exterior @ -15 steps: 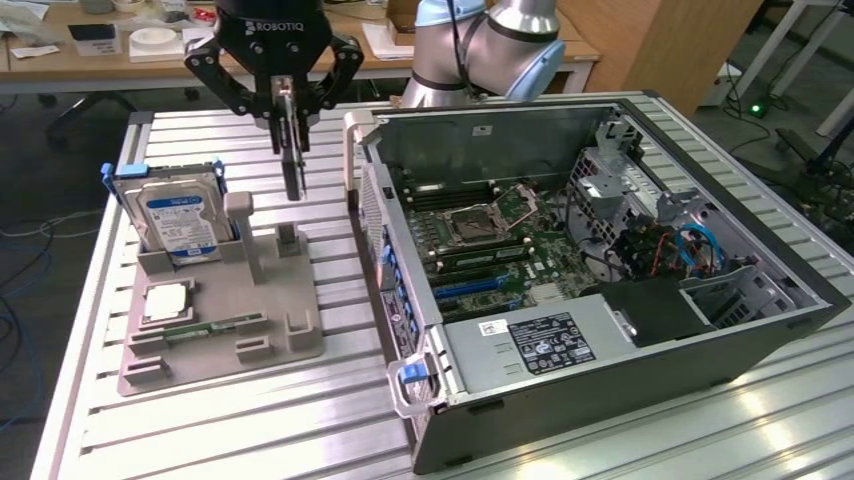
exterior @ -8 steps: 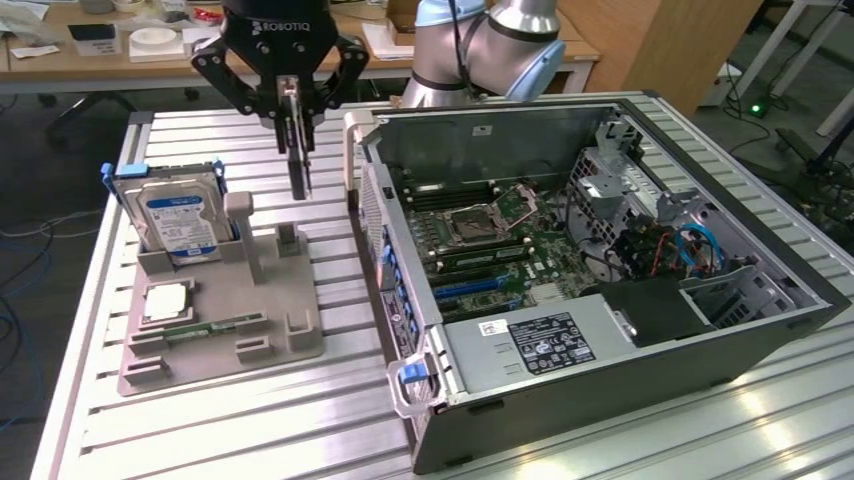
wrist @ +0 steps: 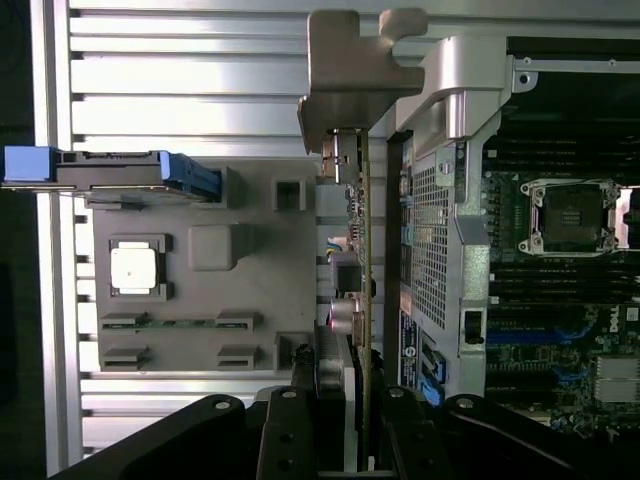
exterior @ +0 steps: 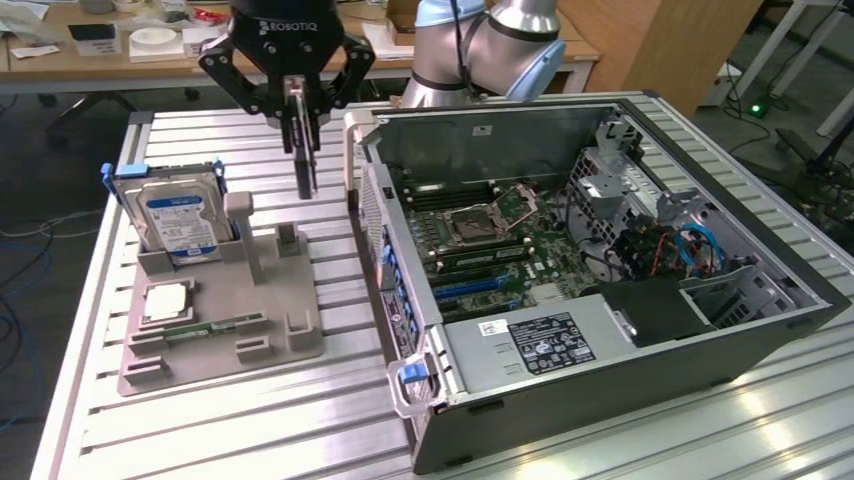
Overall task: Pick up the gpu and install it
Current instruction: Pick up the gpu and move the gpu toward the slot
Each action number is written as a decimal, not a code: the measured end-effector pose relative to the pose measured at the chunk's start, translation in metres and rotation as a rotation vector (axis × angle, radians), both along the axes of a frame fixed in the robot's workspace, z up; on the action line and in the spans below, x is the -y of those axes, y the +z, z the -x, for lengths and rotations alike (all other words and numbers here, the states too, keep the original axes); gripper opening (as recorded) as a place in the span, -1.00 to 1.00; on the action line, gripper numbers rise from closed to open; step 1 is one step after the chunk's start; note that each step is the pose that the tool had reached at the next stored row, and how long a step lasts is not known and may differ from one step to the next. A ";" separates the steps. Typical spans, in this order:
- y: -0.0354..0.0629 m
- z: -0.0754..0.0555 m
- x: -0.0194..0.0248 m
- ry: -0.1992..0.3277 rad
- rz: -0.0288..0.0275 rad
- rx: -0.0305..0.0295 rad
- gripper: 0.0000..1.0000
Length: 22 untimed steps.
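My gripper hangs above the grey parts holder, shut on the gpu. The card hangs edge-on below the fingers, clear of the holder and just to the exterior view's left of the open computer case. In the wrist view the gpu shows as a thin green edge running out from between my fingers, ending in its silver bracket. It sits between the holder and the case's side wall. The motherboard lies exposed inside the case.
The holder also carries a silver hard drive in a blue frame, a processor chip and a narrow memory stick. Everything rests on a slatted metal table. Desks with clutter stand behind.
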State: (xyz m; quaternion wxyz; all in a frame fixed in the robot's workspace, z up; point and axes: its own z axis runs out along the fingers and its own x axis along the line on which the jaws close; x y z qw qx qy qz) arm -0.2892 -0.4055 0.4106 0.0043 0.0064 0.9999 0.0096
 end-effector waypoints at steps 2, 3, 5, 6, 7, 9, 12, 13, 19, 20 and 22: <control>0.0000 -0.001 0.0000 0.000 0.0000 0.0000 -0.44; 0.0000 -0.002 0.0000 0.000 0.0001 -0.0001 -0.44; 0.0001 -0.005 0.0000 0.000 0.0001 -0.0001 -0.44; 0.0001 -0.007 0.0000 0.000 0.0001 -0.0001 -0.44; 0.0000 -0.008 0.0000 0.000 0.0001 0.0000 -0.44; 0.0000 -0.010 0.0000 0.000 0.0001 -0.0001 -0.44; -0.0001 -0.013 0.0000 0.000 0.0001 -0.0001 -0.44; -0.0001 -0.014 0.0000 0.000 0.0000 0.0000 -0.44; -0.0002 -0.019 0.0000 0.000 0.0001 -0.0001 -0.44; -0.0003 -0.020 0.0000 0.000 0.0001 -0.0001 -0.44; -0.0003 -0.021 0.0000 0.000 0.0001 -0.0001 -0.44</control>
